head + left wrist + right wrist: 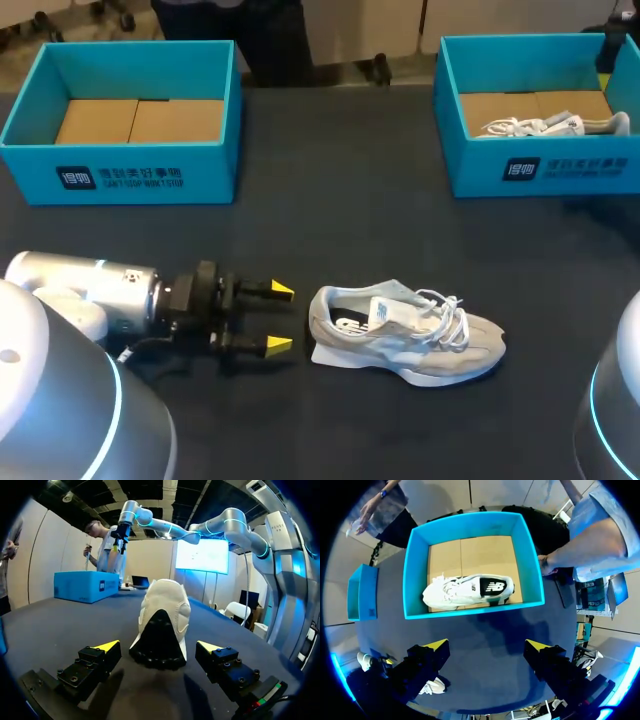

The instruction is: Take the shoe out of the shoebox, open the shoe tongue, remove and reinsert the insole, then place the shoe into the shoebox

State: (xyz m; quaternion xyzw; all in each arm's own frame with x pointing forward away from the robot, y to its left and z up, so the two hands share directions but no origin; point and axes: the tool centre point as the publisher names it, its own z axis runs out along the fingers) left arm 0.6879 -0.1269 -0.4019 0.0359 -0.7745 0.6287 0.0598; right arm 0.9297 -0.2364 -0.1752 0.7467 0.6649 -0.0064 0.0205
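A grey-and-white shoe [405, 335] stands on its sole on the dark table, heel toward my left gripper [272, 318]. That gripper is open, its yellow tips just short of the heel. In the left wrist view the heel and black sole [161, 630] sit straight ahead of the open left gripper [159, 646], touching neither finger. My right gripper [608, 50] hangs above the right blue shoebox [545, 170]. Seen from the right wrist, the right gripper [487, 647] is open and empty, high over that shoebox [470, 611], where a second white shoe [470, 591] lies.
A second blue shoebox [125, 170], holding only its cardboard floor, stands at the back left. Dark table [340, 200] stretches between the two boxes and the shoe. My right arm's base [615, 400] fills the front right corner.
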